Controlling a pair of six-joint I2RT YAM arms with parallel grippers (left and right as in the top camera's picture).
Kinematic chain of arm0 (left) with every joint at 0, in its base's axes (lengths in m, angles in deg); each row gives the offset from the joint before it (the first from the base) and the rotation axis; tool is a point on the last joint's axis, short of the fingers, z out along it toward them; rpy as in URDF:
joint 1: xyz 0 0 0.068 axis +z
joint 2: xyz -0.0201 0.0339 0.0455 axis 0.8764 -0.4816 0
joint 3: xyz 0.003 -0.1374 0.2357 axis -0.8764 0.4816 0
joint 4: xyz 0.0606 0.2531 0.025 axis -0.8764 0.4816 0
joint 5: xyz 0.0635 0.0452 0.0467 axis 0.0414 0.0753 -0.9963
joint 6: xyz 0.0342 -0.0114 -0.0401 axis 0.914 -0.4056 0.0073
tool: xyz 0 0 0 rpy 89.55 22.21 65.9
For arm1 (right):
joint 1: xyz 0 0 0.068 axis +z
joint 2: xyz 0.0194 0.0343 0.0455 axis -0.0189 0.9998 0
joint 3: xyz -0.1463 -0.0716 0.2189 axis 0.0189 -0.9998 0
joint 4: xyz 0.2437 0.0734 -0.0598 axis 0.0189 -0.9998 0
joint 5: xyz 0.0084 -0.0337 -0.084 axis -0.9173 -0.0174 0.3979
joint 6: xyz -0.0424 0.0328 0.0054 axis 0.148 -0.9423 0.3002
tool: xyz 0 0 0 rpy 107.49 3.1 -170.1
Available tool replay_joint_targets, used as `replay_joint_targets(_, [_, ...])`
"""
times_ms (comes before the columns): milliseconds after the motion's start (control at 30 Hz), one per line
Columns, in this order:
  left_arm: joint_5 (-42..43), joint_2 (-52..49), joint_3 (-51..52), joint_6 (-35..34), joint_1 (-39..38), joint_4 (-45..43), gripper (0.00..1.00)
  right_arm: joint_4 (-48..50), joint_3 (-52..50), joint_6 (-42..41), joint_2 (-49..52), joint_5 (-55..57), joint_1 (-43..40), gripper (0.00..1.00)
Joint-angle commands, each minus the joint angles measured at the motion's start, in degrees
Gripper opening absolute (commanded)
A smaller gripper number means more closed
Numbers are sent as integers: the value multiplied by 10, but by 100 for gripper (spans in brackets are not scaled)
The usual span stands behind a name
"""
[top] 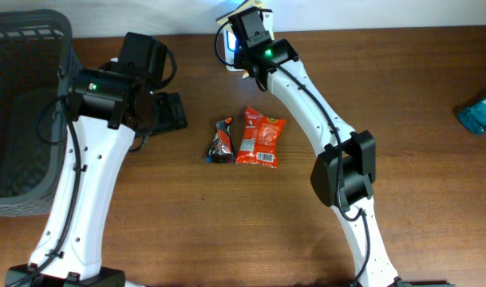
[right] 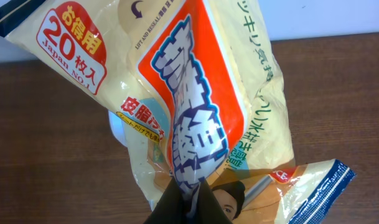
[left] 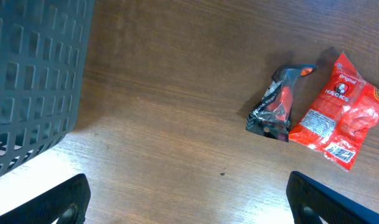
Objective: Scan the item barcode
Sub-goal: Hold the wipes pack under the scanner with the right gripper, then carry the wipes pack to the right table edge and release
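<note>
My right gripper (right: 190,186) is shut on a pinched fold of a cream and orange packet (right: 195,93) printed with Japanese text; no barcode shows on the face I see. In the overhead view that gripper (top: 249,36) is at the table's far edge, over a white device with a blue glow (top: 231,49), and only slivers of the packet (top: 225,17) show around it. A white shape (right: 117,127) sits behind the packet in the right wrist view. My left gripper (left: 189,205) hangs open over bare table, its fingers (left: 58,202) wide apart, left of the other packets.
A red snack packet (top: 260,137) and a small dark packet (top: 220,142) lie side by side mid-table, the red packet (left: 341,112) and the dark packet (left: 277,102) also showing in the left wrist view. A dark mesh basket (top: 19,104) stands at the far left. A blue bottle (top: 478,112) lies at the right edge.
</note>
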Motion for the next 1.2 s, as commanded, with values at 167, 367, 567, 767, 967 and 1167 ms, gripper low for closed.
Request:
replay_joint_targets(167, [-6, 2, -2, 9, 0, -1, 99, 16, 16, 5, 24, 15, -4, 4])
replay_joint_targets(367, [-6, 2, -2, 9, 0, -1, 99, 1, 16, 3, -41, 16, -40, 4])
replay_joint_targets(567, [-6, 2, -2, 9, 0, -1, 99, -150, 16, -28, -110, 22, -202, 4])
replay_joint_targets(767, [-6, 2, -2, 9, 0, -1, 99, -327, 12, -32, -86, 22, -453, 4])
replay_joint_targets(967, [-6, 2, -2, 9, 0, -1, 99, -323, -47, -31, -85, 20, -602, 4])
replay_joint_targets(1167, [-6, 2, -2, 9, 0, -1, 99, -254, -147, 12, -85, 20, -649, 50])
